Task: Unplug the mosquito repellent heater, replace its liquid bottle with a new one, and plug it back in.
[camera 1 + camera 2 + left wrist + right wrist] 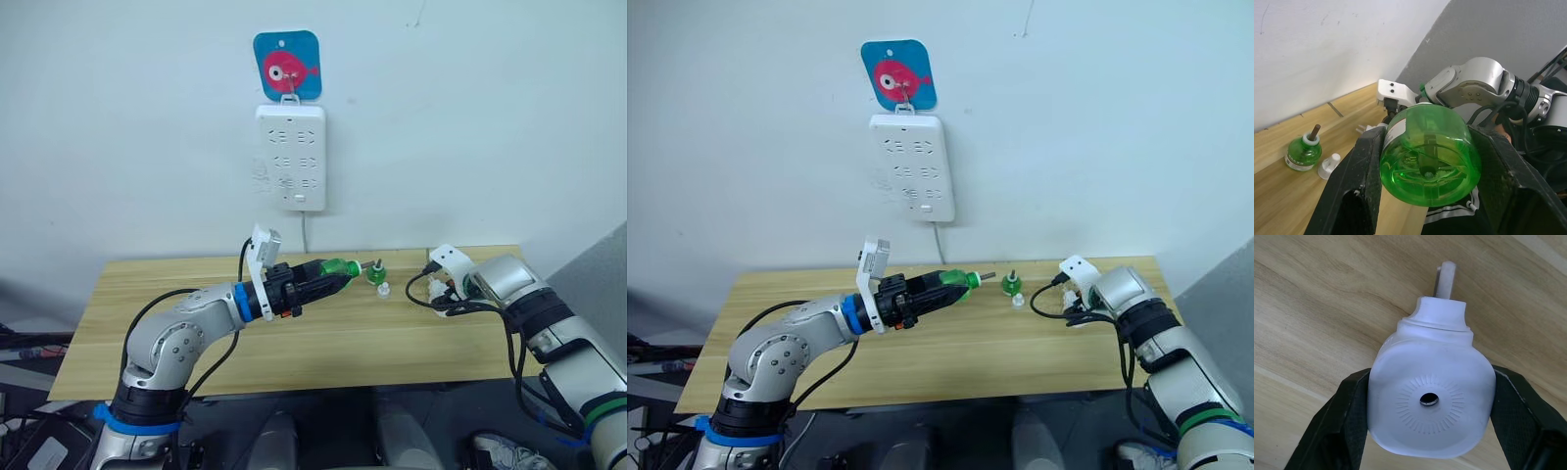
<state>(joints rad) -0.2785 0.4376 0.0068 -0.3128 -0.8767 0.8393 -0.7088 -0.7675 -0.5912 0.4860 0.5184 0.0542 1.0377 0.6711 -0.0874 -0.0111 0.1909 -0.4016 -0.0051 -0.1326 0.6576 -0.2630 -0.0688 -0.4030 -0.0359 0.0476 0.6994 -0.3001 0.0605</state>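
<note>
A light wooden desk [323,343] stood against a plain white wall [490,127]. A white power strip [291,155] hung there beneath a blue fish-print hook plate [287,66].

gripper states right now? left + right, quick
Left gripper: shut on a green bottle, wick bare.
Right gripper: closing on the mosquito repellent heater.

Left gripper [1427,196]: jaws clamped on either side of a translucent green bottle [1430,156], seen base-on. Beyond it on the bench [1283,196] stands a second green bottle [1303,152], upright, dark wick bare at the neck. A white cap [1329,165] lies just beside it. The right arm [1484,90] sits past the held bottle, white wall behind.
</note>
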